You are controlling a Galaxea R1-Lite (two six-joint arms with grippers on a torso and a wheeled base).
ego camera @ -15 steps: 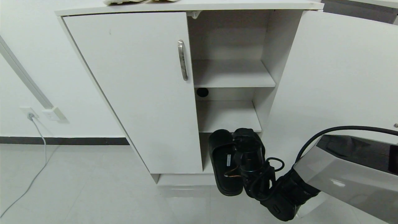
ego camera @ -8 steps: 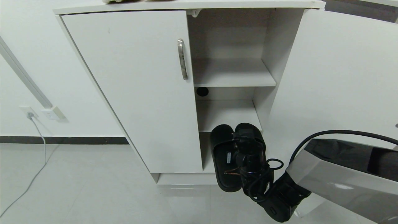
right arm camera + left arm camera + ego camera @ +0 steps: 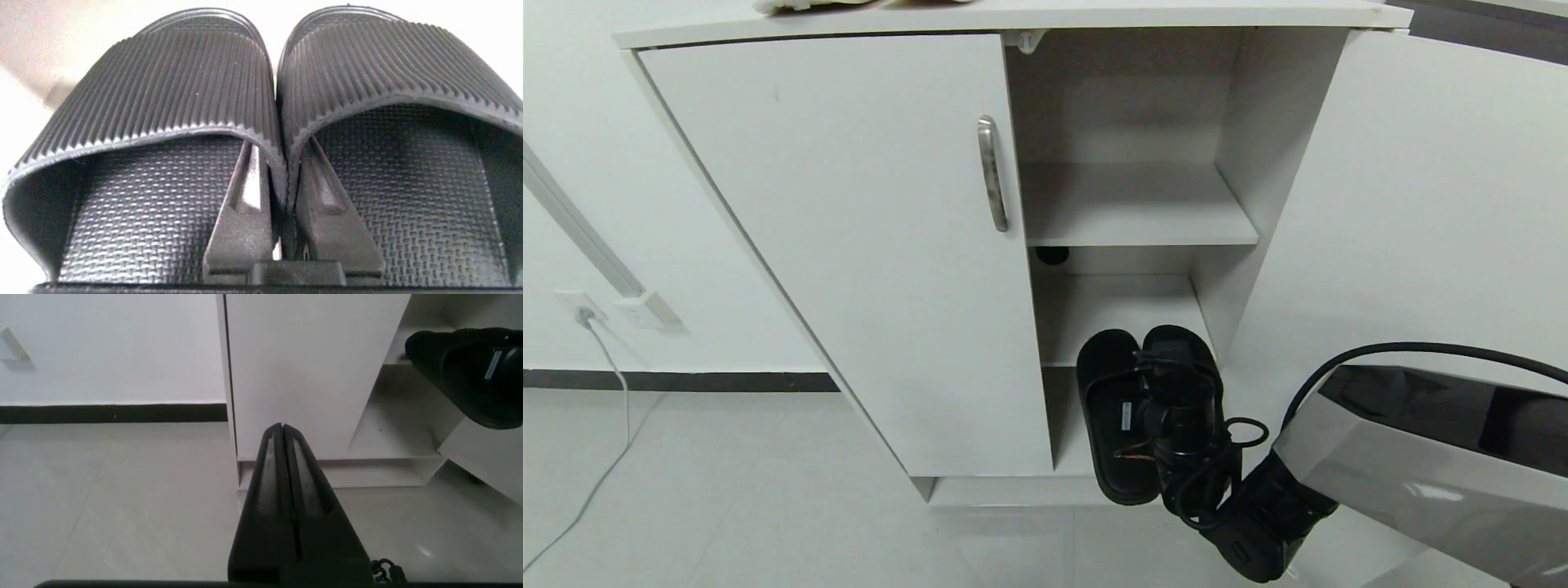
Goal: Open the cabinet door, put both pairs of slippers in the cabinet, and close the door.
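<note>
A pair of black slippers (image 3: 1131,408) hangs in front of the cabinet's lower right compartment, toes toward the opening. My right gripper (image 3: 1168,384) is shut on the pair; in the right wrist view its fingers (image 3: 245,204) pinch the two inner side walls of the black slippers (image 3: 270,106) together. The white cabinet (image 3: 1013,16) has its right door (image 3: 1405,204) swung open and its left door (image 3: 849,245) shut. A light-coloured slipper (image 3: 800,5) lies on the cabinet top. My left gripper (image 3: 282,449) is shut and empty, low over the floor before the cabinet base.
Inside the open side are an upper shelf (image 3: 1135,220), a middle shelf (image 3: 1119,327) and the bottom space. A metal handle (image 3: 990,173) is on the left door. A wall socket with a grey cable (image 3: 584,318) is at the far left. The floor is pale tile.
The head view has shifted, so the cabinet looks larger and lower. The right gripper with the black slippers has moved toward the lower opening.
</note>
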